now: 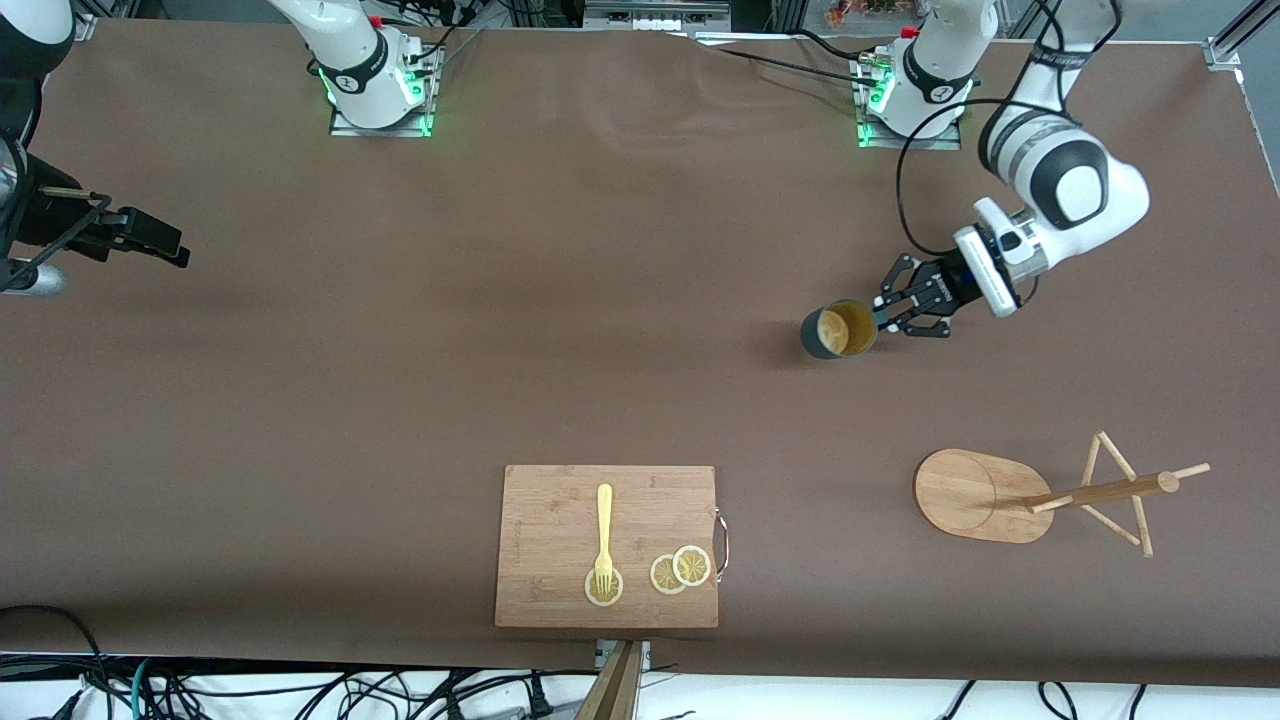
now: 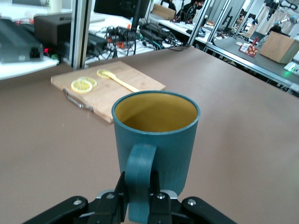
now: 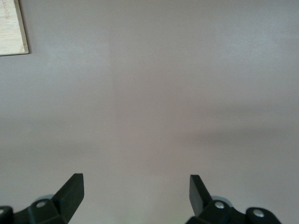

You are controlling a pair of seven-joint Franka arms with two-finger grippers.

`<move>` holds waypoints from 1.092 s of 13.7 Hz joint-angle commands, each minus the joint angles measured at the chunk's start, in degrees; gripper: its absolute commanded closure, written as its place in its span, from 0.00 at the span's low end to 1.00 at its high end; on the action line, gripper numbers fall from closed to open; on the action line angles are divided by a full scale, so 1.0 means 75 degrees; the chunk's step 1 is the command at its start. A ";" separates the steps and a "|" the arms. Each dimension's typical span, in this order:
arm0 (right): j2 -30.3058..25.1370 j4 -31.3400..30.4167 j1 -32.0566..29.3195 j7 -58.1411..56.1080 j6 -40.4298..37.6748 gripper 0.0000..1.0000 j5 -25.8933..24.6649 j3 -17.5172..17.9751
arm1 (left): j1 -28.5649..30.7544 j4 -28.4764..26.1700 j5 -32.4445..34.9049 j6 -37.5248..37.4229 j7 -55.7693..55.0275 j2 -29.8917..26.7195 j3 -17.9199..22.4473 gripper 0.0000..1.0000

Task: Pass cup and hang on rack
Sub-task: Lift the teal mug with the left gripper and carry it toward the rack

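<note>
Two white arms with black joint bands; black two-finger grippers: left gripper [image 1: 890, 318], right gripper [image 3: 135, 186]; silver screws, black cables, green-lit bases.

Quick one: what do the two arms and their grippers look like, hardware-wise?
Both arms have glossy white shells with black joint bands. Their bases sit on metal plates lit green. The left gripper is black with linked two-piece fingers; a black cable loops beside its wrist. The right gripper has black wedge-shaped fingertips with silver screws.

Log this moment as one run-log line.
left gripper: shut on cup handle | right gripper: open, waiting over table | rack: no cup hung
</note>
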 commanded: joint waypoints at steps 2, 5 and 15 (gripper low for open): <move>0.0041 0.0170 -0.0094 0.0059 -0.0232 0.00 0.0097 0.0099 | 0.1241 0.0001 0.1515 -0.1164 -0.2439 -0.0593 -0.0025 1.00; 0.0041 0.0170 -0.0094 0.0047 -0.0290 0.00 0.0097 0.0088 | 0.1349 0.0026 0.1587 -0.1972 -0.3553 -0.0558 0.0548 1.00; 0.0041 0.0181 -0.0083 0.0059 -0.0349 0.00 0.0109 0.0111 | 0.1958 0.2507 0.3111 -0.4481 -0.7902 0.1080 0.1956 1.00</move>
